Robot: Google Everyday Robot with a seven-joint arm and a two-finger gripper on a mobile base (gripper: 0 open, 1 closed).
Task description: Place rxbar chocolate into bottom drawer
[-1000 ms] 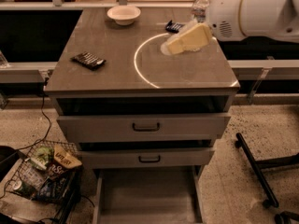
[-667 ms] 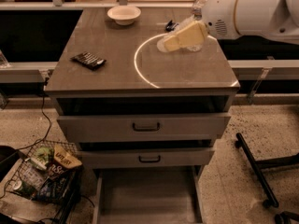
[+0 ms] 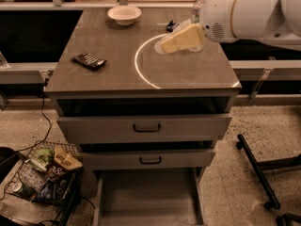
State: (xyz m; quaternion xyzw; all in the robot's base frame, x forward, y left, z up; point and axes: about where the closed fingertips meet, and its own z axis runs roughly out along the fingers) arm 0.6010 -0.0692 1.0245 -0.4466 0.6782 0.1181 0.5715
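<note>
The rxbar chocolate (image 3: 89, 60), a flat bar in a black wrapper with pale stripes, lies on the left side of the cabinet top. My gripper (image 3: 166, 44) hangs over the right half of the top, well to the right of the bar and apart from it, pointing left and down. The white arm reaches in from the upper right. The bottom drawer (image 3: 147, 197) is pulled out at floor level, a plain grey tray with nothing showing in it.
A white bowl (image 3: 124, 13) stands at the back of the top, with a small dark blue item (image 3: 171, 26) to its right. The two upper drawers (image 3: 146, 126) stand slightly open. A wire basket of snacks (image 3: 44, 177) sits on the floor at left, and black chair legs (image 3: 256, 171) at right.
My gripper has drifted a little to the left over the cabinet top. The bar and drawers have not moved.
</note>
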